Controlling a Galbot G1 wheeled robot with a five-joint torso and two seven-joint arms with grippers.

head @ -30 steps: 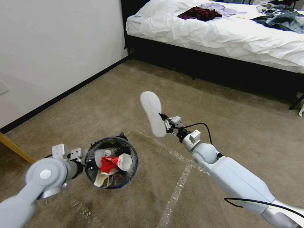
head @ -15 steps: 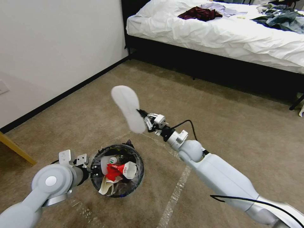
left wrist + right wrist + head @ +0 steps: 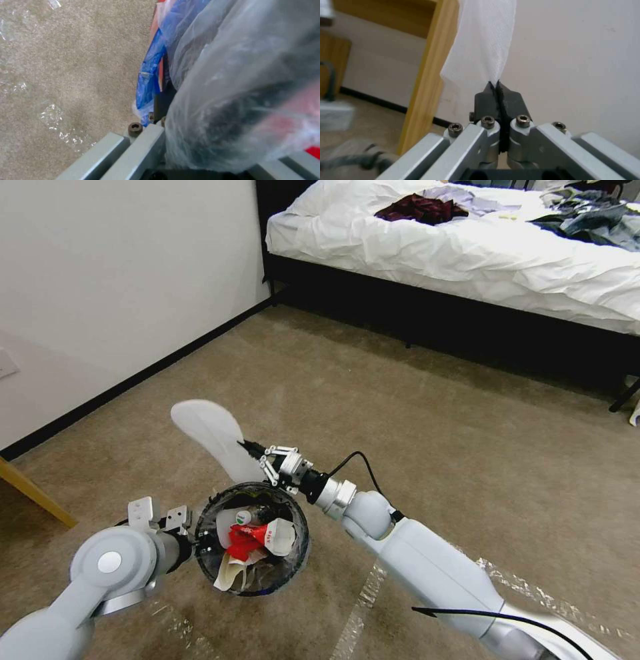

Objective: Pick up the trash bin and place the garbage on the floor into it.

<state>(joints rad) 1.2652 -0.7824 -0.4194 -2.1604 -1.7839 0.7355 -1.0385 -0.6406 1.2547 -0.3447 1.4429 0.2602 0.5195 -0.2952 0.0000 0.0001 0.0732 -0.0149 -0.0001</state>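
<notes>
The left claw (image 3: 193,530) grips the rim of the trash bin (image 3: 253,540) at its left side and holds it up off the floor (image 3: 413,400). In the left wrist view the clear, blue-edged bag (image 3: 233,87) bulges right against that claw, with the bin's rim between the fingers. Inside the bin lie a red wrapper (image 3: 243,535), crumpled white paper (image 3: 279,533) and other litter.

The right claw (image 3: 252,449) is pinched fully closed on the edge of a white slipper (image 3: 210,437). The right wrist view shows its black fingertips (image 3: 500,96) pressed together on the thin white fabric (image 3: 483,40). The slipper hangs in the air just beyond the bin's far rim, its body sticking out to the left and away from the opening.

The step in hand appears to be bringing this slipper over the bin to drop it. The next move seems to call for shifting the slipper nearer, so that it sits above the opening, before the right claw lets go. As it stands now, it would likely catch the rim or fall outside.
</notes>
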